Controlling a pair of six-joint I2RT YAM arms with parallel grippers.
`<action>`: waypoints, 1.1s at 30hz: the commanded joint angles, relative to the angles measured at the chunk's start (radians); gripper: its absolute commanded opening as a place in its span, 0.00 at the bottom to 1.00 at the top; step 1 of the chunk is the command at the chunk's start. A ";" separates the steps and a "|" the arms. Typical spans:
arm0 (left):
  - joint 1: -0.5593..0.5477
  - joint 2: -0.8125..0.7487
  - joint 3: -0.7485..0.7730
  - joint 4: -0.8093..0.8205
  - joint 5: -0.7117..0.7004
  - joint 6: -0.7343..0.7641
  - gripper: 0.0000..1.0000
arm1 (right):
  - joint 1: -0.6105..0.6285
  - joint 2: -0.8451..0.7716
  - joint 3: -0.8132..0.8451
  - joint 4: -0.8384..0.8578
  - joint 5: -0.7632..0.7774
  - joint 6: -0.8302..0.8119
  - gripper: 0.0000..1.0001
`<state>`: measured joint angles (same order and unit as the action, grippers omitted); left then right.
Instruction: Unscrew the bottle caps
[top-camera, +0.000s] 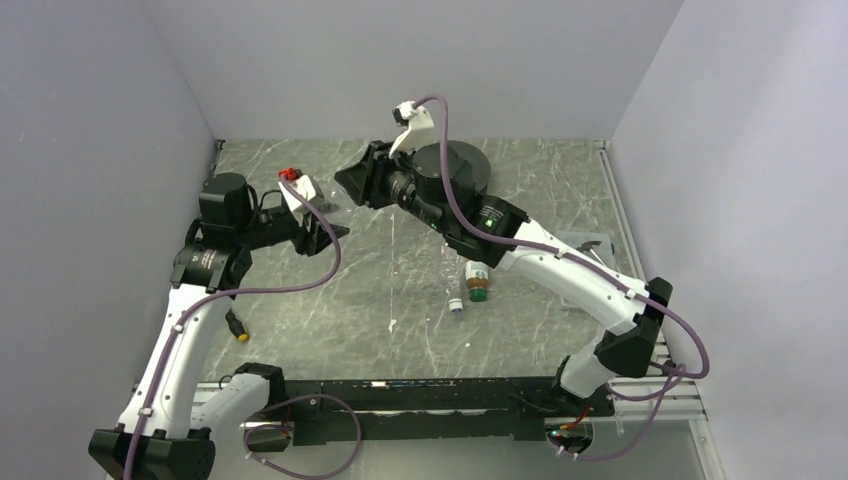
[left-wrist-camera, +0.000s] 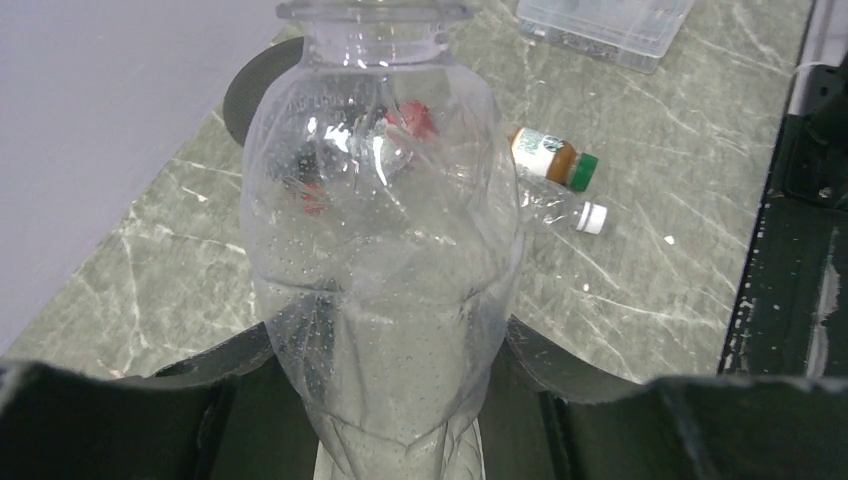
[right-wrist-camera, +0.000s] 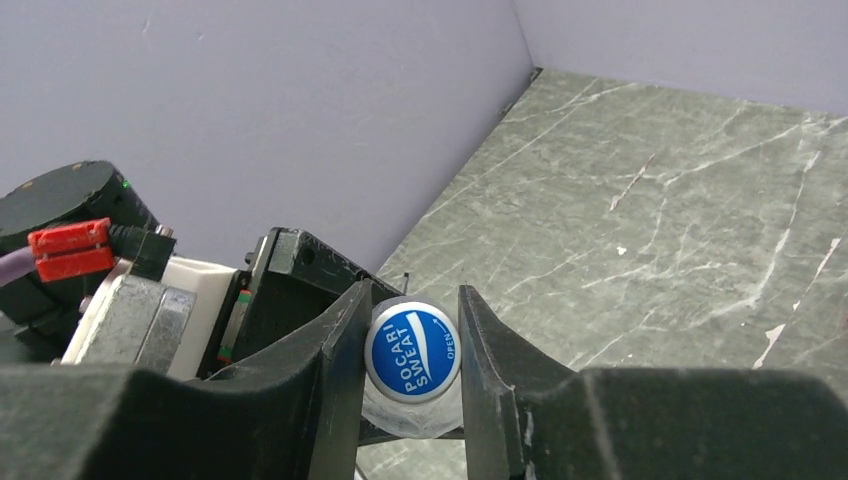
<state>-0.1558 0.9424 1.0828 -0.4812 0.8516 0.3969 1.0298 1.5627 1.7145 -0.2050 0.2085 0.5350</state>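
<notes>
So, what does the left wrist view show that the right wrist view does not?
Only left wrist: the clear body of the held bottle, a brown bottle and a white-capped bottle lying on the table, and a clear box. Only right wrist: the blue cap pinched between the right fingers. Both: the held bottle and the table.

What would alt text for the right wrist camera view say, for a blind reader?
The right claw grips the blue cap, printed POCARI SWEAT, of a clear bottle between two dark fingers. Behind it is the other arm's hardware with a red plug; beyond, a green marble table and lilac wall.
</notes>
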 joint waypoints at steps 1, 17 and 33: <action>-0.001 -0.007 0.034 -0.014 0.202 -0.026 0.28 | -0.017 -0.078 -0.027 0.119 -0.130 -0.094 0.05; -0.002 0.038 0.117 -0.032 0.539 -0.196 0.28 | -0.139 -0.185 -0.143 0.260 -0.782 -0.190 0.42; -0.002 -0.020 0.023 0.018 0.120 -0.013 0.27 | 0.024 -0.102 0.081 -0.089 0.058 -0.127 1.00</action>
<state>-0.1604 0.9470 1.1271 -0.5144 1.0946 0.3172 1.0370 1.4239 1.6783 -0.2028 0.0277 0.3626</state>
